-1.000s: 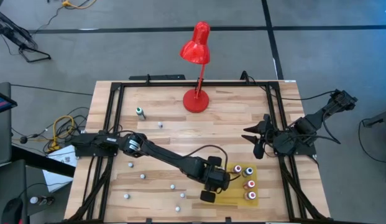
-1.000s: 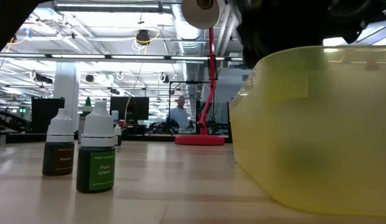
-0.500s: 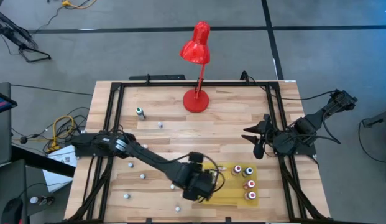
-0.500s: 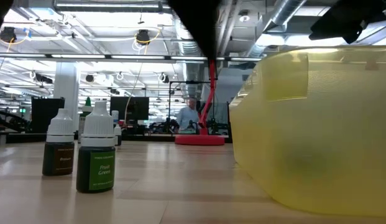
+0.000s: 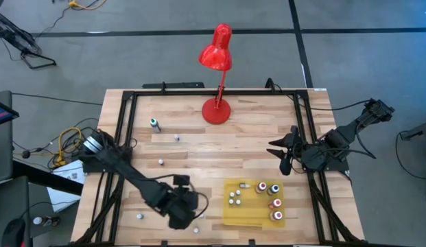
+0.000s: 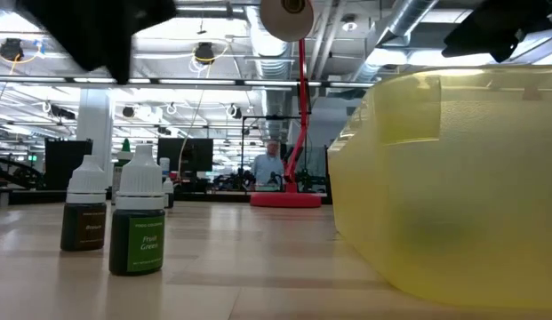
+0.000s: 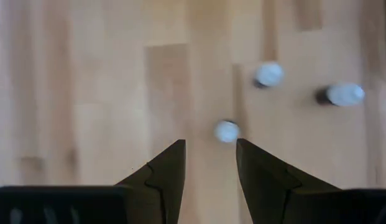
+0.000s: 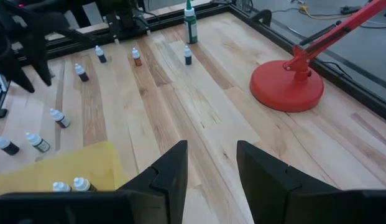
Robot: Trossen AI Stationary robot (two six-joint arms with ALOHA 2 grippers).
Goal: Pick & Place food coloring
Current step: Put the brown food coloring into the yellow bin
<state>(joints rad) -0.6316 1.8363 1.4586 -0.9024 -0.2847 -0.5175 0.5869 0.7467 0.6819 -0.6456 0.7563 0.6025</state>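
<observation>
Small food coloring bottles with pale caps stand upright on the wooden table [image 5: 199, 147]. Three show under my left gripper [image 7: 210, 144], the nearest cap [image 7: 227, 130] just beyond its open fingertips, untouched. In the high view that gripper [image 5: 180, 218] hangs over the table's near-left part, pointing steeply down. Two bottles, a brown one [image 6: 86, 213] and a green one [image 6: 138, 222], stand close in the low view. Some small bottles [image 5: 235, 198] lie or stand in the yellow tray [image 5: 230, 213]. My right gripper [image 5: 285, 154] waits open at the right edge, nothing between its fingers [image 8: 174, 168].
A red desk lamp [image 5: 216, 110] stands at the far middle. A taller green bottle [image 5: 156, 124] stands far left. Larger red-capped bottles [image 5: 274, 204] fill the tray's right side. A black frame [image 5: 120, 137] runs along the table's edges. Bare wood lies in the middle.
My left gripper has swept from over the yellow tray toward the table's left edge along the near side, rising a little and rolling somewhat, its fingers open throughout. The small bottles in the tray's left part, covered before, now show.
</observation>
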